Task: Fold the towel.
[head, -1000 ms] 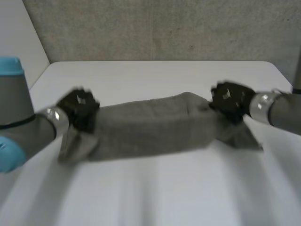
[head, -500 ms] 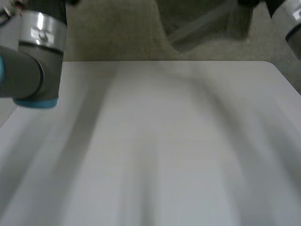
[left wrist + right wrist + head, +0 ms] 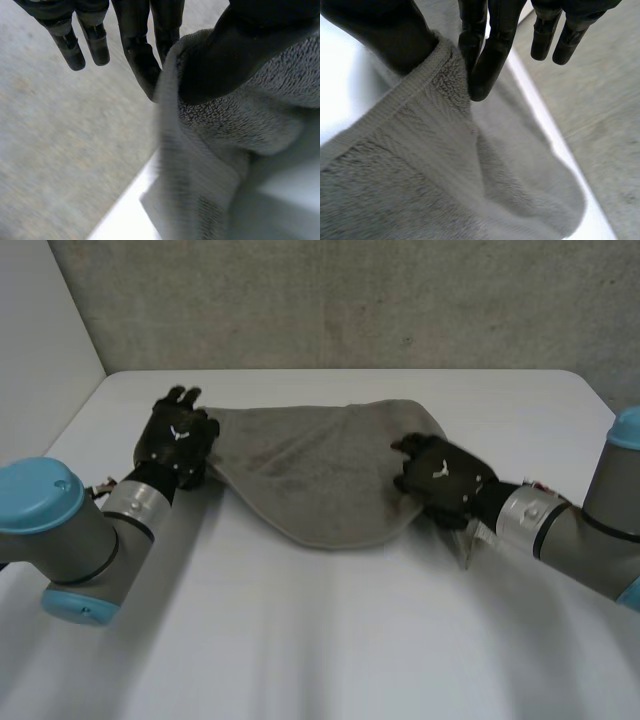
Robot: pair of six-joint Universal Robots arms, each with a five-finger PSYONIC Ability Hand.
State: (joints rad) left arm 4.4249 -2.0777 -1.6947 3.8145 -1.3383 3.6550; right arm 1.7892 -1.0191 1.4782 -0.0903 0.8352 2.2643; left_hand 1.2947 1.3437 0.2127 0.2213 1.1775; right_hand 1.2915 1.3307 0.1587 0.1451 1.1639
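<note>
A grey towel (image 3: 310, 470) is stretched between my two hands over the white table (image 3: 320, 650), its near edge sagging in a curve. My left hand (image 3: 178, 445) is shut on the towel's left corner. In the left wrist view the thumb (image 3: 225, 55) pinches the towel (image 3: 225, 135) against a finger. My right hand (image 3: 445, 480) is shut on the towel's right corner, and a small flap of cloth pokes out beside its wrist. In the right wrist view the thumb and fingers (image 3: 492, 50) pinch the hemmed edge of the towel (image 3: 420, 170).
A rough grey wall (image 3: 350, 300) rises behind the table's far edge. My left arm (image 3: 70, 530) and right arm (image 3: 570, 530) lie low over the table's sides. Bare tabletop stretches in front of the towel.
A second ago the towel was stretched wide between the hands. They swung it up high, and now it is back down, narrower and sagging, with both hands nearer the middle.
</note>
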